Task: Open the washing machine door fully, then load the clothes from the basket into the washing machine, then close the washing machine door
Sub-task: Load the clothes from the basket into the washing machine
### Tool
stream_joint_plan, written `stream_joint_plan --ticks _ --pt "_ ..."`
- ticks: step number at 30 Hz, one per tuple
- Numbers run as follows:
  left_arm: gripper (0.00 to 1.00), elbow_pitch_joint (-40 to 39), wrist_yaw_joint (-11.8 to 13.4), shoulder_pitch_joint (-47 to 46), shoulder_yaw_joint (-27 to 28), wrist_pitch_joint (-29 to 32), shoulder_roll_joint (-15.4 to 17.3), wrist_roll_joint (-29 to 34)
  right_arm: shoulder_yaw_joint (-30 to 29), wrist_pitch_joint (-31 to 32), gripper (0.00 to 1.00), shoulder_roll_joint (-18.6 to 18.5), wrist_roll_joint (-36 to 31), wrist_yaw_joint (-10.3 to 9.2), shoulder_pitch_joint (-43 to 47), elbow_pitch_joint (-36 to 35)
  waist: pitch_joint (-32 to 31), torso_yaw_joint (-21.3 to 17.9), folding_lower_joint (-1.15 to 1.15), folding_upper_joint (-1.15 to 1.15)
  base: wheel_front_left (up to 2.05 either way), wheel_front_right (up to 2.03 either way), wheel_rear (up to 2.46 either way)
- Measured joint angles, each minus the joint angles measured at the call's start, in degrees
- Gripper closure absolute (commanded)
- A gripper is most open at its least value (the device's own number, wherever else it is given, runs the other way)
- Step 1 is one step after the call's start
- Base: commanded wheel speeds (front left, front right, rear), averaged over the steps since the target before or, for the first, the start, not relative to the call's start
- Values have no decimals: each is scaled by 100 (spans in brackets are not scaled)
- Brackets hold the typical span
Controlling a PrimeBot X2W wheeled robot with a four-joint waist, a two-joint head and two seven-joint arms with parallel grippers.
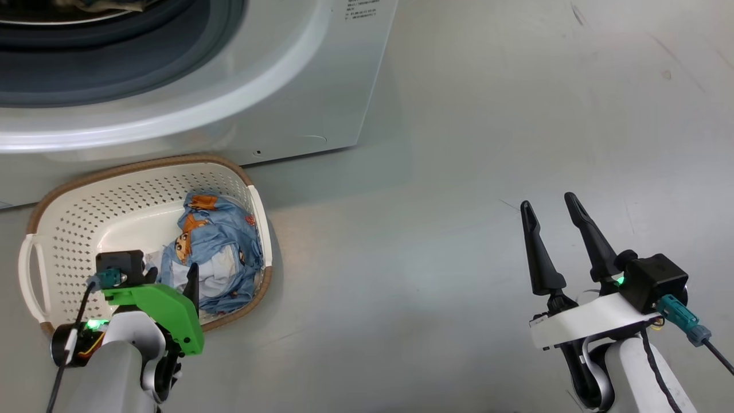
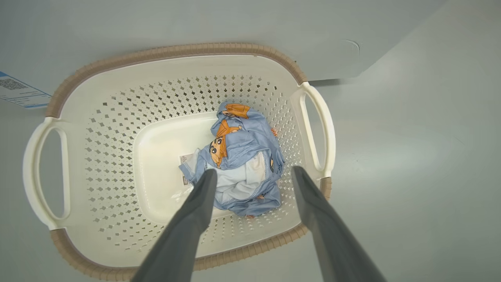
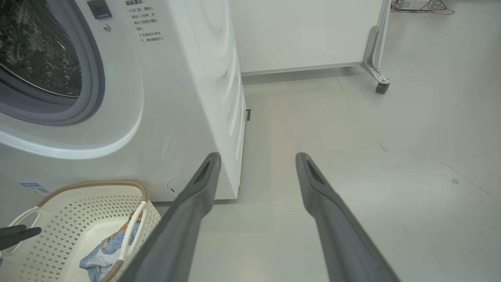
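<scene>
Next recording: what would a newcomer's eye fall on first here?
Crumpled light blue cartoon-print clothes lie in the cream perforated plastic basket on the grey floor before the white washing machine. The open left gripper hangs over them; the open right gripper hovers over floor farther right.

One washing machine [image 1: 321,74] at eleven o'clock in the head view. One basket [image 2: 117,156] at nine o'clock, with two white handles [image 2: 328,133]. One bundle of clothes [image 2: 242,152]: one blue printed piece [image 2: 254,141], one pale piece [image 2: 240,182]. Two claws, the left claw [image 2: 253,171] and the right claw [image 1: 547,201], with two dark fingers [image 1: 539,258] each.
</scene>
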Motion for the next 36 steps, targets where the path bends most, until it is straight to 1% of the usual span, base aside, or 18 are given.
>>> stream_joint_plan --ticks 7,11,14,17,23,27,36 --pt "0 271 0 -387 89 143 74 -89 115 0 0 21 24 0 -221 -65 399 -146 0 0 0 0 0" --pt "0 465 15 -678 257 281 134 -221 138 0 0 25 45 0 -328 -96 682 -242 0 0 0 0 0" --pt "0 654 59 -927 316 392 241 -220 154 0 0 29 59 0 -425 -97 970 -334 0 0 0 0 0" --pt "0 730 62 -1048 335 442 327 -220 156 0 0 31 76 0 -504 -105 1109 -378 0 0 0 0 0" --pt "0 915 112 -1408 386 486 498 -220 146 0 0 40 178 0 -663 -129 1491 -511 0 0 0 0 0" --pt "0 1055 127 -1594 424 493 535 -220 136 0 0 45 310 0 -730 -155 1702 -585 0 0 0 0 0" --pt "0 1360 164 -1961 459 537 659 -220 111 0 0 52 359 0 -848 -180 2041 -665 0 0 0 0 0"
